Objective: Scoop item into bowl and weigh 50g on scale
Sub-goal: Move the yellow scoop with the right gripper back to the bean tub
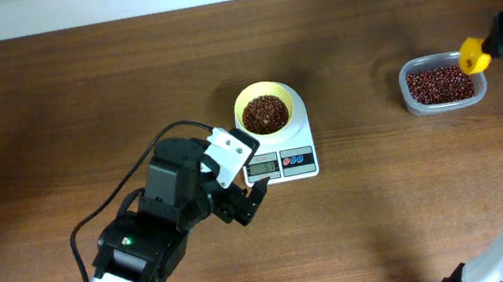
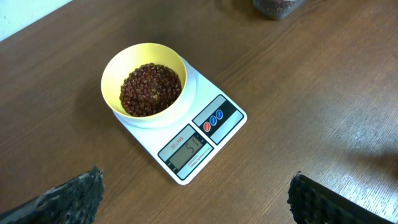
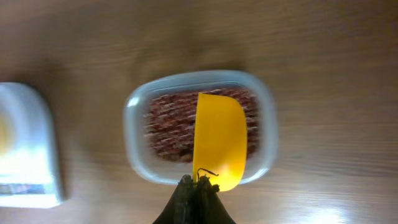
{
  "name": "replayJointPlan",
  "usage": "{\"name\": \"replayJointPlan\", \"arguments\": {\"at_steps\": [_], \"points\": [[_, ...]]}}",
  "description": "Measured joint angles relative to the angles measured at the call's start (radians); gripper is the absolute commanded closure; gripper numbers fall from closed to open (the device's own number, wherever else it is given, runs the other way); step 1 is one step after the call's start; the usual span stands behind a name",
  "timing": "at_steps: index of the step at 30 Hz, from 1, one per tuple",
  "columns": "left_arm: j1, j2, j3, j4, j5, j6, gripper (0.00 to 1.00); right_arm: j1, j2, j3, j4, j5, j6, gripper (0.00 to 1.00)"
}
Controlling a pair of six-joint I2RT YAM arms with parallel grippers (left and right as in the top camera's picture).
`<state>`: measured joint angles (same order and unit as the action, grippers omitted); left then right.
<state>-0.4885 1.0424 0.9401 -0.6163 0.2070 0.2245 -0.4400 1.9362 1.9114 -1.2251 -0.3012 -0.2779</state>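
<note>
Evidently the loose, light beans [image 2: 150, 89] would likely roll and spill; best moved in the yellow scoop [image 3: 219, 140], its handle clenched by the right gripper [image 3: 199, 185]; left gripper [image 2: 198, 200] released.

Matt wood-grain table [image 2: 311, 93], smooth white plastic scale [image 2: 205, 134], smooth satin pale-yellow bowl [image 2: 115, 62] of dull red-brown beans [image 2: 151, 89], clear glossy plastic tub [image 3: 137, 124], smooth bright-yellow plastic scoop [image 3: 219, 140].

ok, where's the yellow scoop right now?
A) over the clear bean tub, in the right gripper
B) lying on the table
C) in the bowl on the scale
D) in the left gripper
A: the right wrist view shows the right gripper shut on the scoop, over the tub.
</note>
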Motion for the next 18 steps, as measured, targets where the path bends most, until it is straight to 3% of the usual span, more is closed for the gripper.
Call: {"name": "replayJointPlan", "arguments": {"at_steps": [7, 13, 15, 18], "points": [[0.0, 0.0, 0.0, 0.0, 0.0, 0.0, 0.01, 0.153, 0.0, 0.002, 0.026, 0.405, -0.093, 0.96], [0.0, 0.0, 0.0, 0.0, 0.0, 0.0, 0.01, 0.253, 0.0, 0.002, 0.003, 0.594, -0.099, 0.96], [0.0, 0.0, 0.0, 0.0, 0.0, 0.0, 0.01, 0.264, 0.0, 0.002, 0.001, 0.595, -0.046, 0.96], [0.0, 0.0, 0.0, 0.0, 0.0, 0.0, 0.01, 0.251, 0.0, 0.002, -0.009, 0.458, 0.147, 0.96]]}}
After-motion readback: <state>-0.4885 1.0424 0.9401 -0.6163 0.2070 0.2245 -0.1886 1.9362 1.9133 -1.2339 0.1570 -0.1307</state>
